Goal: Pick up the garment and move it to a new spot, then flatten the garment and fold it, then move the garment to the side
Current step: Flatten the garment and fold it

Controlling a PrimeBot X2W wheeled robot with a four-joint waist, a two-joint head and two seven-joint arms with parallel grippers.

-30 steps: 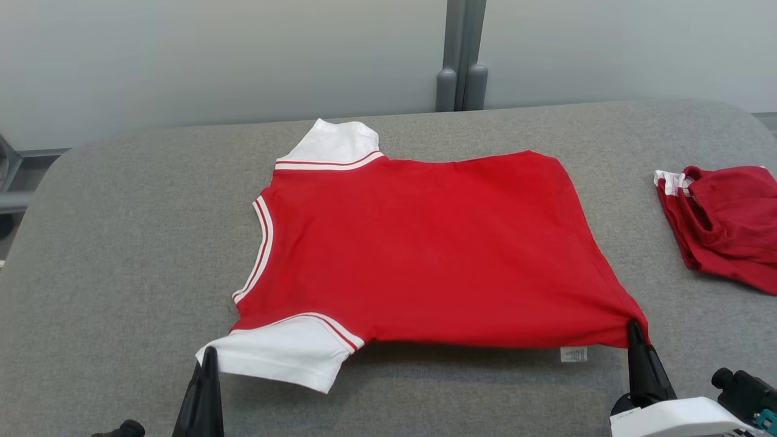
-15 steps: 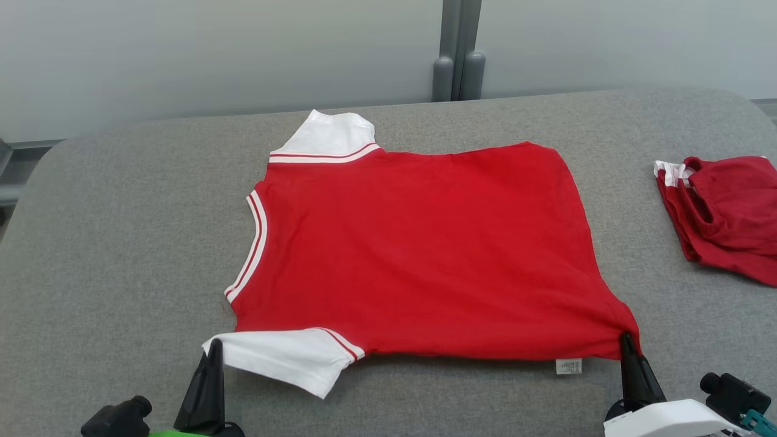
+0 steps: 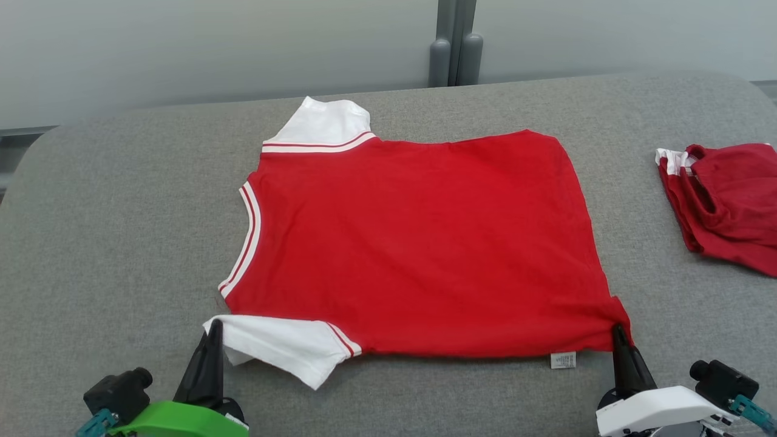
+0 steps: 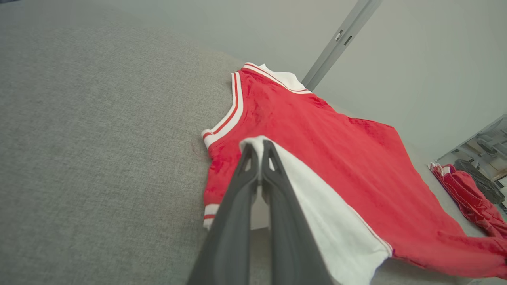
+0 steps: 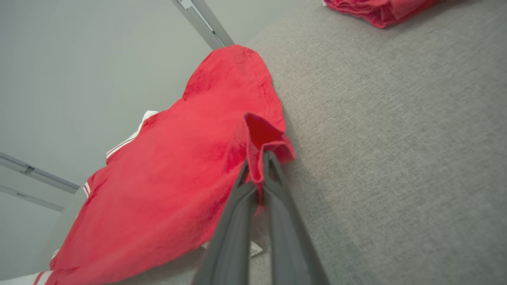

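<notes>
The garment (image 3: 419, 243) is a red shirt with white sleeves and a striped collar, spread sideways on the grey table (image 3: 121, 243), collar to the left. My left gripper (image 3: 213, 328) is shut on the near white sleeve (image 4: 317, 206); its tips (image 4: 259, 145) pinch the sleeve's edge. My right gripper (image 3: 619, 332) is shut on the near hem corner, where the red cloth (image 5: 257, 138) bunches between its tips (image 5: 257, 156). The near edge of the shirt (image 5: 158, 178) hangs slightly lifted off the table, with a white label (image 3: 563, 360) below it.
A second red garment (image 3: 722, 206) lies folded at the table's right edge, also seen as a red heap (image 4: 467, 198) in the left wrist view. A grey post (image 3: 452, 42) stands behind the table against a pale wall. Bare grey surface extends left of the shirt.
The head camera has tilted, shifting the whole picture upward. Both grippers keep their hold on the sleeve and hem corner, and more of both wrists shows at the bottom.
</notes>
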